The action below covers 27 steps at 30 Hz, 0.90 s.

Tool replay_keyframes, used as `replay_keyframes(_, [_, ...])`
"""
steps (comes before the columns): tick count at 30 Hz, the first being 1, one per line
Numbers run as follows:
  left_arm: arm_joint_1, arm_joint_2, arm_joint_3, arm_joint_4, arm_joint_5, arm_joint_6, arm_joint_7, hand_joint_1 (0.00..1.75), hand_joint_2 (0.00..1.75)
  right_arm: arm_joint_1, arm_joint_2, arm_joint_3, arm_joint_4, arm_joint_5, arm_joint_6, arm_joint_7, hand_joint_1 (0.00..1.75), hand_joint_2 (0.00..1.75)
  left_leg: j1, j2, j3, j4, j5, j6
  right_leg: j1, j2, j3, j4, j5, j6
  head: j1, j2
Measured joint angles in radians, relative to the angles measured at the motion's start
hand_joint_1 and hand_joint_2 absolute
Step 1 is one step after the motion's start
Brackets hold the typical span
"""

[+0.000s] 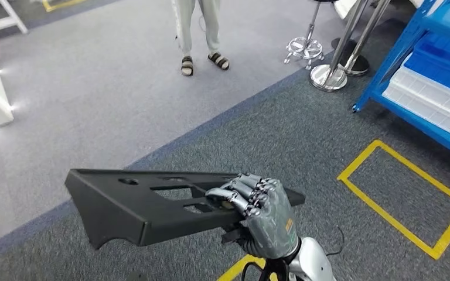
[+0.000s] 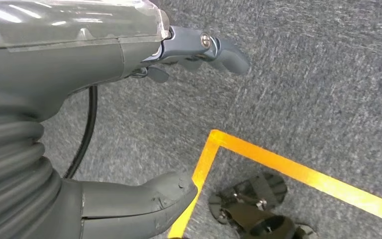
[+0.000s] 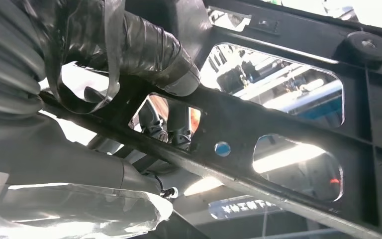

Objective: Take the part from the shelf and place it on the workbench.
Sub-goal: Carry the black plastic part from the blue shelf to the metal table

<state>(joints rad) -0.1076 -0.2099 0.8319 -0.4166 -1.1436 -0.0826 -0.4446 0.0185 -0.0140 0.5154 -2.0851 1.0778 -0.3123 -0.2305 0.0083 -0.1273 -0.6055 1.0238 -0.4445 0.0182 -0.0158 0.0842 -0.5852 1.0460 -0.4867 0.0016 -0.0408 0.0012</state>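
The part (image 1: 135,205) is a long flat black plastic panel with several cut-out openings, held level above the grey carpet. My right hand (image 1: 263,213) grips its right end, fingers curled over the top edge and into an opening. From below, in the right wrist view, the part (image 3: 288,129) spans the picture and my right hand's fingers (image 3: 171,127) show through one opening, with the thumb pressed against the underside. My left hand (image 2: 129,119) hangs over the carpet with its thumb and fingers apart and nothing between them.
A blue shelf rack (image 1: 428,88) with white and blue trays stands at the right. Chrome stanchion bases (image 1: 328,76) sit ahead at the right. A person's legs in sandals (image 1: 202,55) stand ahead. Yellow floor tape (image 1: 404,193) marks a rectangle on the carpet.
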Motion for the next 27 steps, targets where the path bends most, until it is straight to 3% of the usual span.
replay_keyframes(2, [0.004, 0.001, -0.003, -0.005, 0.0, -0.002, 0.001, 0.0, 1.75, 0.007, 0.0, -0.006, -0.002, 0.0, 0.001, -0.001, 1.75, 1.75, 0.002, -0.007, -0.005, 0.001, 0.0, -0.011, -0.002, -0.023, 0.005, -0.006, 0.003, -0.009, 0.0, 0.0])
replay_keyframes(4, [0.004, 0.001, -0.004, -0.008, 0.001, -0.003, 0.001, 0.0, 1.75, 0.01, 0.001, -0.009, -0.004, 0.001, 0.002, -0.002, 1.75, 1.75, -0.001, 0.04, -0.027, 0.049, -0.031, -0.022, -0.007, -0.051, 0.014, -0.017, 0.006, -0.022, -0.001, 0.0])
replay_keyframes(6, [0.0, 0.0, -0.005, -0.009, 0.002, -0.004, 0.002, 0.0, 1.75, 0.016, 0.001, -0.012, -0.006, 0.002, 0.003, -0.002, 1.75, 1.75, 0.001, 0.1, -0.084, 0.17, -0.095, -0.032, -0.004, -0.083, 0.018, -0.021, 0.004, -0.03, -0.003, 0.0])
replay_keyframes(8, [0.0, 0.0, -0.005, -0.009, 0.002, -0.004, 0.002, 0.0, 1.75, 0.021, 0.001, -0.015, -0.007, 0.003, 0.004, -0.002, 1.75, 1.75, 0.006, 0.119, -0.134, 0.27, -0.132, -0.039, -0.002, -0.114, 0.018, -0.02, 0.001, -0.031, -0.003, 0.0])
replay_keyframes(9, [0.002, 0.0, -0.005, -0.01, 0.002, -0.004, 0.002, 0.0, 1.75, 0.023, 0.001, -0.016, -0.007, 0.003, 0.004, -0.002, 1.75, 1.75, 0.007, 0.122, -0.133, 0.272, -0.123, -0.04, -0.002, -0.128, 0.019, -0.02, 0.0, -0.03, -0.003, 0.0])
replay_keyframes(10, [0.004, 0.0, -0.005, -0.01, 0.002, -0.004, 0.002, 0.0, 1.75, 0.023, 0.001, -0.016, -0.007, 0.004, 0.004, -0.002, 1.75, 1.75, 0.008, 0.127, -0.111, 0.233, -0.097, -0.04, -0.002, -0.14, 0.021, -0.02, -0.002, -0.028, -0.003, 0.0])
replay_keyframes(12, [0.004, 0.0, -0.006, -0.01, 0.002, -0.004, 0.002, 0.0, 1.75, 0.023, 0.001, -0.018, -0.007, 0.004, 0.004, -0.002, 1.75, 1.75, 0.005, 0.161, -0.032, 0.091, -0.037, -0.033, 0.001, -0.164, 0.029, -0.02, -0.008, -0.021, -0.003, 0.0])
replay_keyframes(14, [0.002, 0.0, -0.007, -0.012, 0.002, -0.004, 0.002, 0.0, 1.75, 0.023, 0.001, -0.021, -0.007, 0.005, 0.004, -0.002, 1.75, 1.75, -0.002, 0.189, 0.016, 0.002, -0.011, -0.02, 0.005, -0.182, 0.035, -0.02, -0.013, -0.011, -0.002, 0.0])
replay_keyframes(15, [0.002, 0.0, -0.007, -0.012, 0.002, -0.004, 0.002, 0.0, 1.75, 0.023, 0.001, -0.021, -0.008, 0.005, 0.004, -0.002, 1.75, 1.75, -0.005, 0.19, 0.019, -0.007, -0.012, -0.014, 0.007, -0.19, 0.036, -0.021, -0.014, -0.006, -0.002, 0.0])
replay_keyframes(17, [0.006, 0.0, -0.008, -0.012, 0.002, -0.004, 0.002, 0.0, 1.75, 0.023, 0.001, -0.022, -0.008, 0.006, 0.004, -0.002, 1.75, 1.75, -0.003, 0.168, 0.018, -0.012, -0.006, -0.003, 0.007, -0.201, 0.042, -0.023, -0.016, 0.005, -0.002, 0.0])
replay_keyframes(19, [0.008, -0.001, -0.009, -0.012, 0.002, -0.004, 0.002, 0.0, 1.75, 0.023, 0.001, -0.023, -0.011, 0.008, 0.004, -0.001, 1.75, 1.75, 0.001, 0.146, 0.023, -0.023, 0.001, 0.01, 0.003, -0.166, 0.032, 0.009, -0.043, 0.015, -0.002, 0.0])
replay_keyframes(21, [0.006, -0.002, -0.011, -0.013, 0.002, -0.004, 0.002, 0.0, 1.75, 0.026, 0.001, -0.024, -0.013, 0.009, 0.004, -0.001, 1.75, 1.75, 0.001, 0.124, 0.025, -0.027, 0.004, 0.02, 0.0, -0.11, -0.019, 0.12, -0.102, 0.018, -0.002, 0.0])
replay_keyframes(23, [0.005, -0.002, -0.013, -0.013, 0.002, -0.004, 0.002, 0.0, 1.75, 0.03, 0.001, -0.024, -0.014, 0.009, 0.004, 0.0, 1.75, 1.75, -0.001, 0.1, 0.025, -0.026, 0.004, 0.024, 0.001, -0.089, -0.084, 0.237, -0.142, 0.019, -0.002, 0.0])
replay_keyframes(24, [0.005, -0.003, -0.013, -0.013, 0.002, -0.004, 0.003, 0.0, 1.75, 0.031, 0.001, -0.025, -0.014, 0.009, 0.004, 0.0, 1.75, 1.75, -0.002, 0.086, 0.025, -0.025, 0.004, 0.024, 0.001, -0.087, -0.098, 0.254, -0.134, 0.019, -0.002, 0.0])
replay_keyframes(25, [0.005, -0.003, -0.013, -0.013, 0.002, -0.004, 0.003, 0.0, 1.75, 0.032, 0.001, -0.025, -0.014, 0.009, 0.004, 0.0, 1.75, 1.75, -0.003, 0.072, 0.026, -0.023, 0.003, 0.023, 0.001, -0.084, -0.094, 0.233, -0.106, 0.018, -0.002, 0.0])
replay_keyframes(27, [0.005, -0.003, -0.015, -0.012, 0.002, -0.005, 0.003, 0.0, 1.75, 0.032, 0.001, -0.025, -0.014, 0.01, 0.004, 0.0, 1.75, 1.75, -0.002, 0.043, 0.026, -0.016, -0.001, 0.02, 0.0, -0.054, -0.045, 0.111, -0.029, 0.012, -0.002, 0.0])
